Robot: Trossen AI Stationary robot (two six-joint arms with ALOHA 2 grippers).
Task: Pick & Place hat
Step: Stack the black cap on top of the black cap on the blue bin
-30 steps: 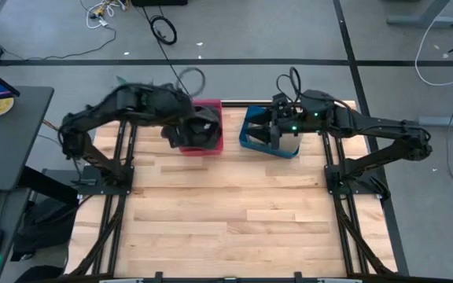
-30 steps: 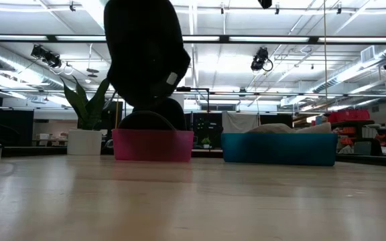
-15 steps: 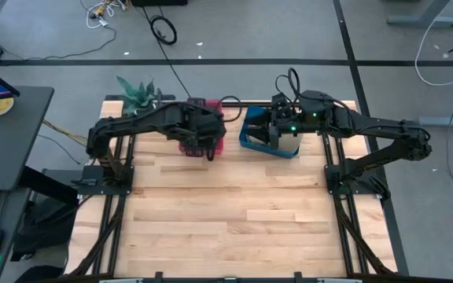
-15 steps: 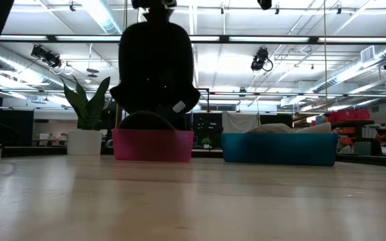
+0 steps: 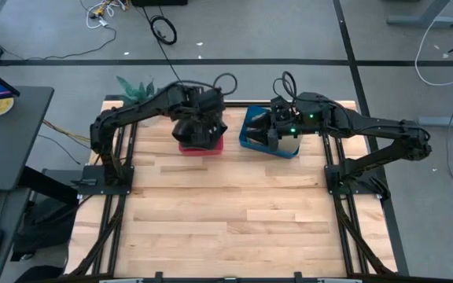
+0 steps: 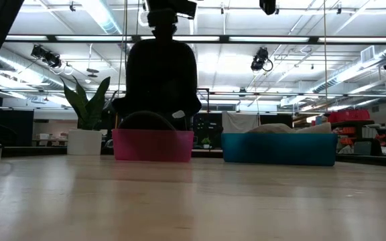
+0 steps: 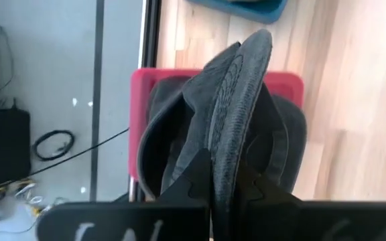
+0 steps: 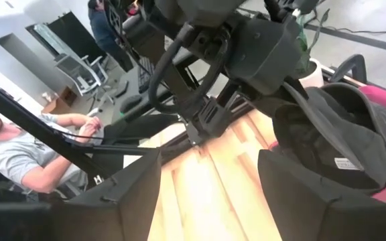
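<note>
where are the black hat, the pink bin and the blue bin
black hat (image 7: 236, 114), left wrist view, on the stitched brim held edge-up above the bin
pink bin (image 6: 152, 145), low view, on its front wall
blue bin (image 6: 279, 148), low view, on its front wall

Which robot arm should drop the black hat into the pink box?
The left one, probably. Its gripper is shut on the black hat right above the pink box. The right gripper waits open over the blue box.
</note>
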